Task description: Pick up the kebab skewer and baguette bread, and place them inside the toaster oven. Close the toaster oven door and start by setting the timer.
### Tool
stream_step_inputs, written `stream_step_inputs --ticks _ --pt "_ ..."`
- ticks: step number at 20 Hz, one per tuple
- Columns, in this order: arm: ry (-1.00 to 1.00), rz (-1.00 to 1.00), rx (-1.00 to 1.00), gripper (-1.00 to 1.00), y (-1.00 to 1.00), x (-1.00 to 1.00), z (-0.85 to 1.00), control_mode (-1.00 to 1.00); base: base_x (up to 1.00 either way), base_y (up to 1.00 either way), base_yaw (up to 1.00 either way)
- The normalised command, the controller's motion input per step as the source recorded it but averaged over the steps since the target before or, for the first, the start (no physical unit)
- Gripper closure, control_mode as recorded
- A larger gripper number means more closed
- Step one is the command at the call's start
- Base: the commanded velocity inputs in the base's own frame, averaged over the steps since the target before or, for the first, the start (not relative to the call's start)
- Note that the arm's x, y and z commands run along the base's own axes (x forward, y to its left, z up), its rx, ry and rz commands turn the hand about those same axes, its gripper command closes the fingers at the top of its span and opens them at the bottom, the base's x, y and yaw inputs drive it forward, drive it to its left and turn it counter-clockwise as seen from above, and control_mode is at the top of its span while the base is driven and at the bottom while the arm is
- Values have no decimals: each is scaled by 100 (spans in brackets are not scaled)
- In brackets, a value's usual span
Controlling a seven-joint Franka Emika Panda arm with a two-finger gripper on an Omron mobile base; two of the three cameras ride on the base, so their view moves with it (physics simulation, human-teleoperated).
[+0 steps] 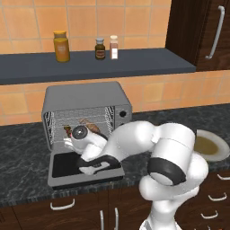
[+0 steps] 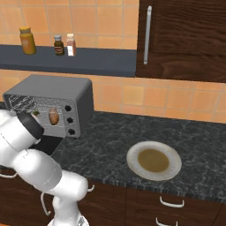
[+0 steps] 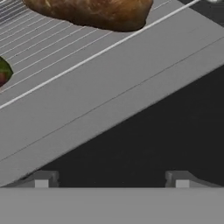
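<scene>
Inside toaster oven (image 1: 85,101), baguette bread (image 3: 89,12) lengthwise across rack

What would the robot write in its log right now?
claw: open, empty, over door | baguette bread: on rack in toaster oven | kebab skewer: inside | toaster oven door: open

The dark speckled stone counter (image 2: 110,137) carries the toaster oven (image 1: 85,101), which stands against the tiled wall with its door (image 1: 67,168) folded down flat in front of it. To the right of the oven, well apart from it, a round plate (image 2: 154,160) lies near the counter's front edge. Above the oven, a dark blue shelf (image 1: 148,63) holds a yellow jar (image 1: 61,46) and two small spice bottles (image 1: 107,47).
</scene>
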Motion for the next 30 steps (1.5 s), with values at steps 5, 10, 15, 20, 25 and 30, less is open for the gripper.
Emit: stream_step_inputs --ticks 5,10,15,20,25,30 --pt "5 4 11 -100 -2 -81 20 -100 0 0 0" --pt "7 13 8 -100 0 -86 0 -100 0 0 0" --pt "2 21 0 -100 0 -49 -29 -100 0 0 0" --pt "2 15 0 -100 0 -28 -39 -100 0 0 0" --pt "7 6 0 -100 1 -61 3 -100 0 0 0" --pt "7 2 -1 -100 0 -41 1 -100 0 0 0"
